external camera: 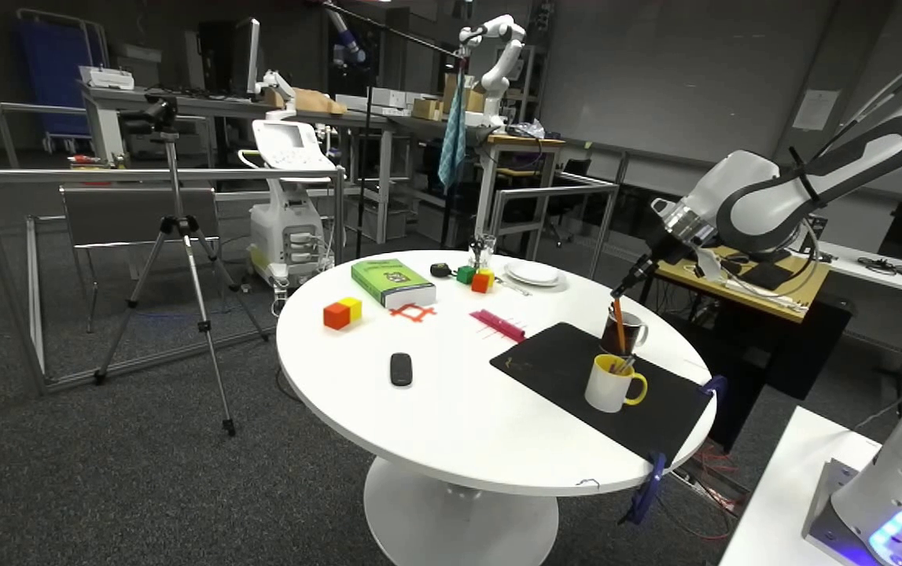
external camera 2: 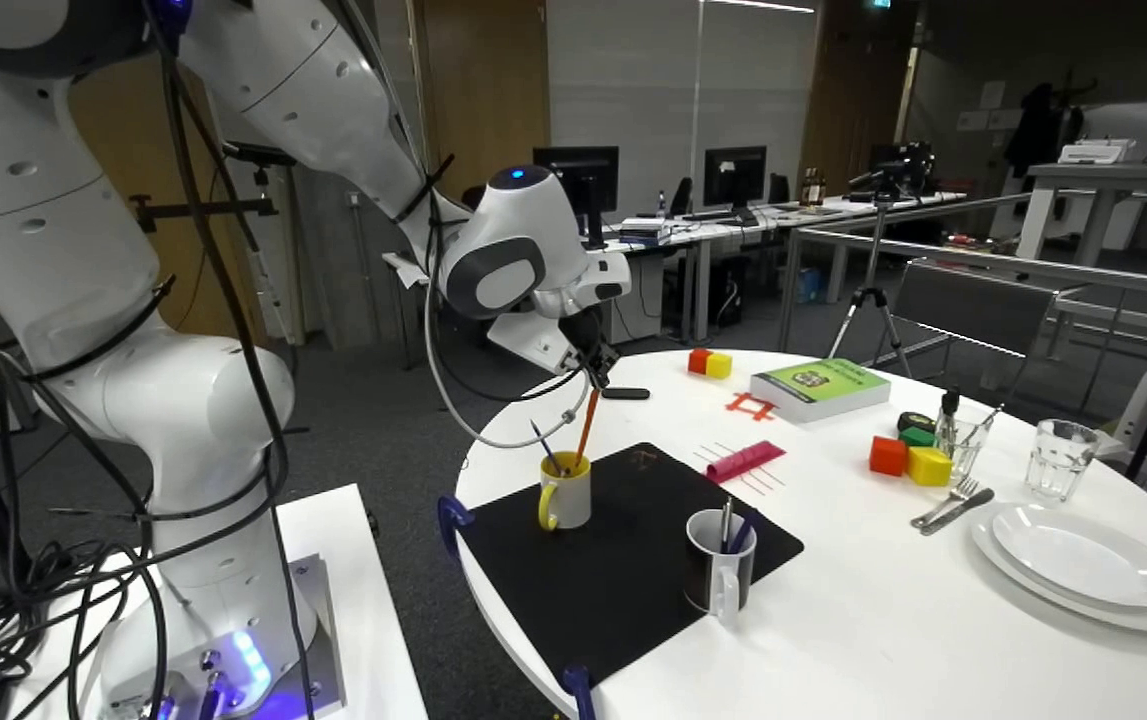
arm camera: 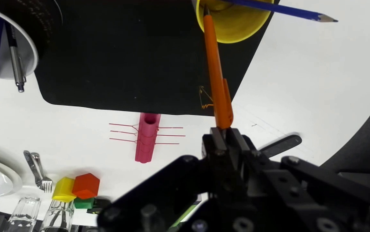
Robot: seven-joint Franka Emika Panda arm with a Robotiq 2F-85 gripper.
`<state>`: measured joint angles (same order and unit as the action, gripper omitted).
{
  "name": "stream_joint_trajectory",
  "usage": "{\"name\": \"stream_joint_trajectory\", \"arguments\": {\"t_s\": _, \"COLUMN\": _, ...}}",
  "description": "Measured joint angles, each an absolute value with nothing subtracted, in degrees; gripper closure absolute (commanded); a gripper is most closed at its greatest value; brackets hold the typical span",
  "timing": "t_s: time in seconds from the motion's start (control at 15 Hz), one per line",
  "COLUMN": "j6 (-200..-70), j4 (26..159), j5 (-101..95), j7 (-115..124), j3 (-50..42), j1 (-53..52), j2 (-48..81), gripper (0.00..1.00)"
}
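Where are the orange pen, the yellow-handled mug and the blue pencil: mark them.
Orange pen (arm camera: pixel 215 69), wrist view: mid-barrel.
Yellow-handled mug (external camera 2: pixel 574 499), in an exterior view: outer wall.
Blue pencil (arm camera: pixel 283 9), wrist view: shaft.

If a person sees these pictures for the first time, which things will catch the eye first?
Probably the big white arm comes first, its gripper pinching an orange pen tip down at the mouth of the yellow-lined mug. That mug stands on the black mat, near a dark mug. The green book may draw the eye next, lying flat on the round white table.
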<state>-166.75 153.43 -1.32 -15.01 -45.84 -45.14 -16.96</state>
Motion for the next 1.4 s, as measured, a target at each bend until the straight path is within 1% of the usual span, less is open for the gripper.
{"name": "stream_joint_trajectory", "arguments": {"t_s": 0.33, "j6": -166.75, "j4": 152.03, "j5": 1.74, "j7": -17.93, "j3": -51.29, "j1": -51.8, "j2": -16.24, "gripper": 0.98}}
{"name": "stream_joint_trajectory", "arguments": {"t_s": 1.4, "j6": -165.33, "j4": 149.98, "j5": 11.4, "j7": -28.54, "j3": -73.65, "j1": -77.25, "j2": -9.02, "gripper": 0.98}}
